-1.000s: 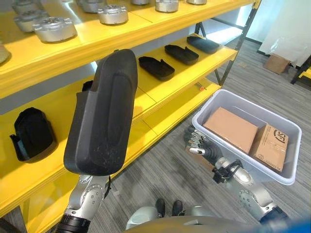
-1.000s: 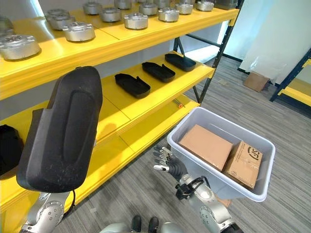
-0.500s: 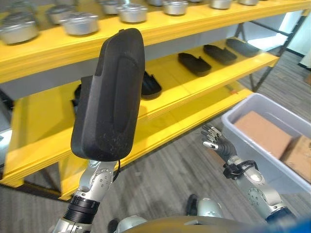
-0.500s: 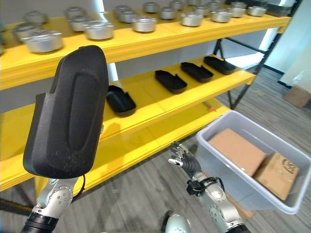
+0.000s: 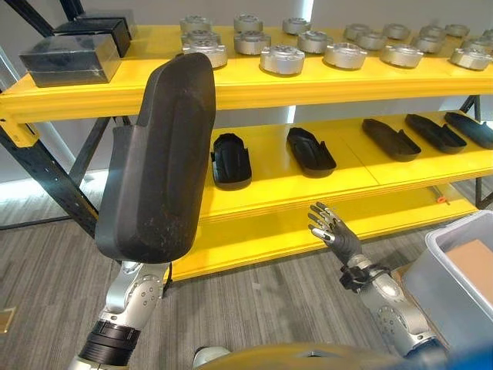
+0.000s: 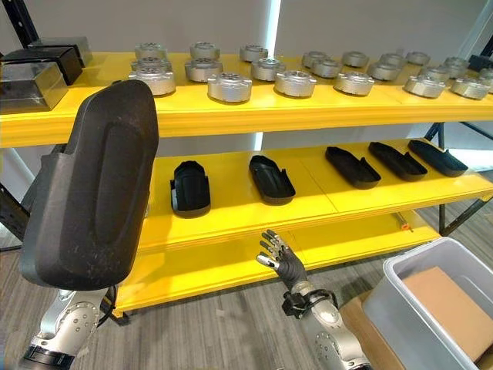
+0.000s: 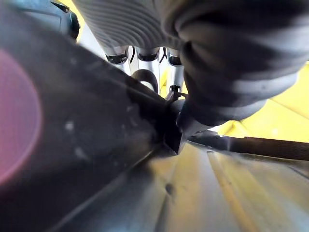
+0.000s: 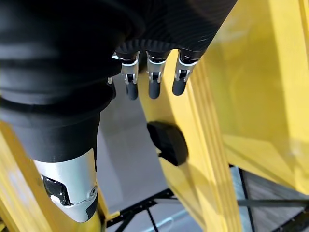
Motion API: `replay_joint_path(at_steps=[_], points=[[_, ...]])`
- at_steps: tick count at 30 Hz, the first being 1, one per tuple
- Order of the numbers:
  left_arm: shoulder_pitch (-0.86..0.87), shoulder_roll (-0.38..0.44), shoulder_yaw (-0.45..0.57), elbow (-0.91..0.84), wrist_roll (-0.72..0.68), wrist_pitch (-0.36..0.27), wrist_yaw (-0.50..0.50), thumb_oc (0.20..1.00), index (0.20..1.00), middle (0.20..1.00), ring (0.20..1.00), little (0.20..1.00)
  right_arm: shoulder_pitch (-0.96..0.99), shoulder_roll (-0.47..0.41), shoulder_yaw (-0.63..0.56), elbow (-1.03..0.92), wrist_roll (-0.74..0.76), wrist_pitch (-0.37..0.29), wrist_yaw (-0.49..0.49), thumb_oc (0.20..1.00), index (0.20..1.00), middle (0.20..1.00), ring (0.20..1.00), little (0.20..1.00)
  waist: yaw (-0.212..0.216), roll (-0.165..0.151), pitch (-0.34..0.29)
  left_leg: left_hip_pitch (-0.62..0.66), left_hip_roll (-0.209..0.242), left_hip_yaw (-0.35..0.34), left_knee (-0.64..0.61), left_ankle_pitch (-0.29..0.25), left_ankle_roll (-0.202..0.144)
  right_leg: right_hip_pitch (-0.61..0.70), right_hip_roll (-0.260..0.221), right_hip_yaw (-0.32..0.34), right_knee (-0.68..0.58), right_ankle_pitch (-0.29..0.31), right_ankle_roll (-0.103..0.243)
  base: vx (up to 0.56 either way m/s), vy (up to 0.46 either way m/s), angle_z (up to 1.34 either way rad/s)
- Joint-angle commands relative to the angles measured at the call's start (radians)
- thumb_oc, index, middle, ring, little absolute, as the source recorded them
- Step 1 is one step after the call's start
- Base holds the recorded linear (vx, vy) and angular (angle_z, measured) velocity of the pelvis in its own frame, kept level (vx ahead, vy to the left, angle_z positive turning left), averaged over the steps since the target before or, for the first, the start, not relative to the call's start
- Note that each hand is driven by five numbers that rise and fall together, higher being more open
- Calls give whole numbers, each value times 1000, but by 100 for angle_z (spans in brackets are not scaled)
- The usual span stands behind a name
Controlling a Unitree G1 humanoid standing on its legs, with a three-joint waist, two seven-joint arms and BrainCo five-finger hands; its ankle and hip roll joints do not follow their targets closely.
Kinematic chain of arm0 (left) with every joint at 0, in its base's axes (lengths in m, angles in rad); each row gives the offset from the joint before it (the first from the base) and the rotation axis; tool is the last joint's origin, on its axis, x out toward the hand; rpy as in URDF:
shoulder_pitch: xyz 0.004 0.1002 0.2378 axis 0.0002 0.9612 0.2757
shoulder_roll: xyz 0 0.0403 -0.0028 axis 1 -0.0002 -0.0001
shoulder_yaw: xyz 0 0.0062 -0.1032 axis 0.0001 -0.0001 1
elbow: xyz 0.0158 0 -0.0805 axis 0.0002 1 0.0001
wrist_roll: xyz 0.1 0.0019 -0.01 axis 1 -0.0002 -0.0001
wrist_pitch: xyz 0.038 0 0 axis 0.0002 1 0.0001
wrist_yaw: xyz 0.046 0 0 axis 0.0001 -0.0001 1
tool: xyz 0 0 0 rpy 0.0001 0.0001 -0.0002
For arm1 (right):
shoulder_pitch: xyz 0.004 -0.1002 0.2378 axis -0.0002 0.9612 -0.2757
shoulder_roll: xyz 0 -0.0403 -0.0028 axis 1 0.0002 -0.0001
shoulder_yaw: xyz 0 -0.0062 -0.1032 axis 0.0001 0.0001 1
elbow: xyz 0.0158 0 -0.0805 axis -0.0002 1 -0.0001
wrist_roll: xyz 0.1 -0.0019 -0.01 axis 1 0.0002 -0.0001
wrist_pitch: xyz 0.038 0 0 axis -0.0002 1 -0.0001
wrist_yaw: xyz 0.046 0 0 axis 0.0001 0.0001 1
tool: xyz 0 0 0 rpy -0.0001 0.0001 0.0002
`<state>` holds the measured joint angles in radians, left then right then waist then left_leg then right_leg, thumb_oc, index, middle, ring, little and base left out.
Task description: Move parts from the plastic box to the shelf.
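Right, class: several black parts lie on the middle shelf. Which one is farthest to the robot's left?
The stubby black part at the row's left end, shorter and blunter than the others, beside the big part the left hand holds.

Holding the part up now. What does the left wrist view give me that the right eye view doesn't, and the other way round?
Left wrist view: the left hand from very close, its ribbed cover tight against the black part.

Right eye view: the part's whole shape, standing upright in front of the shelf; flat black parts on the middle level; silver parts on top; the right hand open and empty; the plastic box with a cardboard box inside.

Both: the black part and yellow shelf.
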<state>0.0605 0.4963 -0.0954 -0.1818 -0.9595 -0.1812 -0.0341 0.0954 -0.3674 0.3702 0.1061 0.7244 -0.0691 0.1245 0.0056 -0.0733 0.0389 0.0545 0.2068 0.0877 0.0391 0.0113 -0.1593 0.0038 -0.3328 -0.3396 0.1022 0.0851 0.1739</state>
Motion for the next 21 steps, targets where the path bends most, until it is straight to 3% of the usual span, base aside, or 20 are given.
replay_joint_path(at_steps=[1, 8, 9, 10, 11, 13, 14, 15, 16, 17, 18, 19, 20, 21], points=[[-9, -9, 58, -93, 30, -55, 2, 200, 200, 200, 200, 200, -34, -32, -13, -71, 20, -36, 27, 1000, 1000, 1000, 1000, 1000, -5, 21, 19, -74, -36, -27, 67, -37, 93, 39, -5, -22, 70, -52, -2, 9, 84, -1], [16, 4, 84, -97, 40, -56, 1, 200, 200, 200, 200, 200, -47, -33, -6, -62, 0, -32, 32, 1000, 1000, 1000, 1000, 1000, 15, -6, 30, -96, -96, -27, 89, -73, 132, 30, -28, 7, 17, 36, 26, -27, 142, -4], [9, 10, 83, -102, 43, -54, -3, 200, 200, 200, 200, 200, -55, -26, 0, -57, -10, -33, 33, 1000, 1000, 1000, 1000, 1000, 24, -18, 46, -117, -138, -25, 126, -106, 156, 29, -57, 15, 12, 84, 39, -41, 192, 18], [9, 10, 83, -102, 43, -54, -3, 200, 200, 200, 200, 200, -56, -25, 0, -57, -10, -33, 33, 1000, 1000, 1000, 1000, 1000, 24, -19, 46, -118, -139, -24, 127, -106, 157, 29, -58, 16, 12, 85, 40, -50, 331, 21], [8, 14, 84, -99, 51, -58, -2, 200, 200, 200, 200, 200, -64, -17, 6, -52, -17, -32, 29, 1000, 1000, 1000, 1000, 1000, 30, -20, 52, -115, -165, -19, 129, -121, 178, 10, -83, 33, 24, 168, 48, -14, 222, 13], [13, 21, 88, -103, 55, -59, 1, 200, 200, 200, 200, 200, -83, -5, 23, -52, -4, -27, 28, 1000, 1000, 1000, 1000, 1000, 40, -4, 65, -93, -183, -1, 109, -123, 201, -29, -121, 21, 50, 267, 52, -33, 300, 0], [17, 19, 91, -105, 55, -58, 2, 200, 200, 200, 200, 200, -94, 5, 33, -49, 2, -24, 30, 1000, 1000, 1000, 1000, 1000, 54, 19, 73, -70, -179, 0, 93, -138, 207, -46, -123, -8, 80, 247, 56, -70, 281, -30], [18, 15, 97, -107, 53, -56, -2, 200, 200, 200, 200, 200, -96, 5, 36, -50, 8, -24, 38, 1000, 1000, 1000, 1000, 1000, 49, 29, 81, -62, -183, 10, 76, -120, 215, -61, -112, -13, 106, 214, 30, -28, 267, -89], [1, 17, 81, -86, 53, -60, -6, 200, 200, 200, 200, 200, -98, -5, 49, -49, 11, -24, 48, 1000, 1000, 1000, 1000, 1000, 11, 40, 82, -48, -181, -5, 53, -103, 217, -123, 44, 114, 138, 72, -13, -49, 150, -92], [0, 17, 81, -85, 53, -61, -7, 200, 200, 200, 200, 200, -99, -5, 49, -48, 11, -24, 48, 1000, 1000, 1000, 1000, 1000, 13, 40, 80, -50, -180, -3, 52, -102, 216, -127, 44, 115, 139, 72, -15, 19, 53, -67], [-32, 4, 59, -72, 59, -68, -5, 200, 200, 200, 200, 200, -103, -18, 66, -53, 20, -24, 57, 1000, 1000, 1000, 1000, 1000, -7, 31, 91, -35, -186, -9, 43, -102, 207, -132, 135, 183, 52, -7, -36, 23, -46, -17], [-29, -1, 57, -77, 60, -64, -11, 200, 200, 200, 200, 200, -91, -23, 59, -64, 23, -19, 58, 1000, 1000, 1000, 1000, 1000, -13, 28, 96, -43, -193, -34, 55, -100, 205, -119, 133, 222, 59, -22, -31, 95, -186, 29], [-22, -18, 47, -66, 57, -67, -9, 200, 200, 200, 200, 200, -87, -36, 60, -63, 27, -22, 62, 1000, 1000, 1000, 1000, 1000, -18, 13, 85, -39, -185, -35, 50, -97, 195, -78, 182, 252, 29, -57, -49, 83, -161, 49], [-22, -19, 47, -66, 57, -67, -9, 200, 200, 200, 200, 200, -86, -37, 60, -63, 27, -22, 62, 1000, 1000, 1000, 1000, 1000, -19, 14, 85, -38, -184, -36, 49, -97, 194, -76, 182, 251, 28, -57, -50, 158, -267, 84]])
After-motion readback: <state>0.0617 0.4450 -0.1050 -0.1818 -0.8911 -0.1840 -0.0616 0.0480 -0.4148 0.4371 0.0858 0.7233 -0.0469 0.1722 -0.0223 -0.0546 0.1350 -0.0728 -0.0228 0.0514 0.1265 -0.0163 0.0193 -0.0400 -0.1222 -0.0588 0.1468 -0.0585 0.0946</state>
